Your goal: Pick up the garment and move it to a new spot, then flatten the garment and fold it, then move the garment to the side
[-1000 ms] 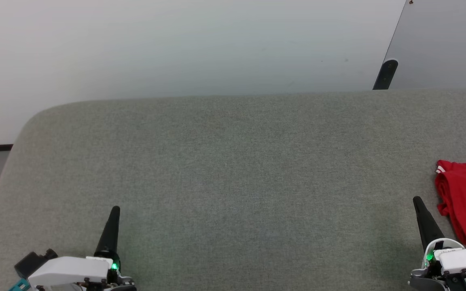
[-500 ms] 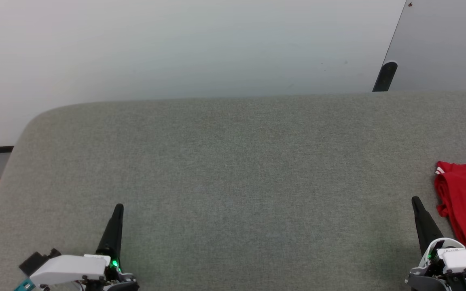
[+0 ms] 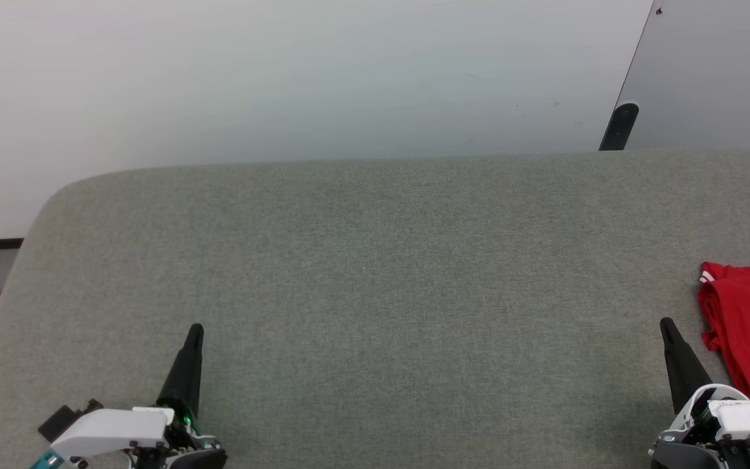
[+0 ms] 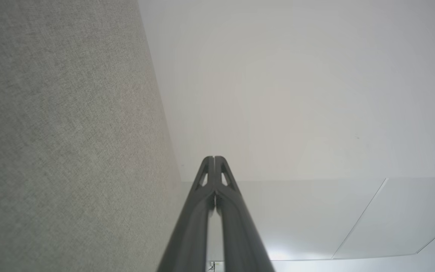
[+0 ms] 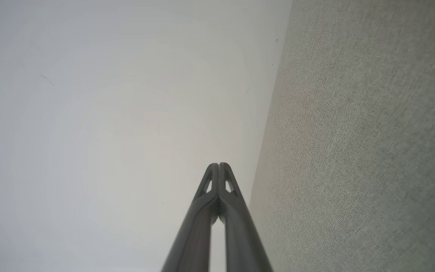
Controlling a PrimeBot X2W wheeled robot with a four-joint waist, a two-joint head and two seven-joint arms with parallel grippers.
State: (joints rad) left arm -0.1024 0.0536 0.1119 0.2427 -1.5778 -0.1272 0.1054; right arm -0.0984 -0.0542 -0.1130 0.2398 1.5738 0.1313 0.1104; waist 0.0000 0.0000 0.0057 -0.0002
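I see the garment [image 3: 749,332] at the right edge of the frame, folded, red with small white stripes. My right gripper [image 3: 666,327] sits just left of it, not touching, pinched closed on nothing. My left gripper [image 3: 193,333], lower left, is closed too.

A grey-green, fabric-covered worktop [image 3: 375,273] with a rounded far-left corner spans the head view. At its right side lies a red cloth garment [image 3: 749,332], folded and flat on the fabric. Its left edge is bunched, white striped trim shows at its far-left corner, and the frame cuts it off.
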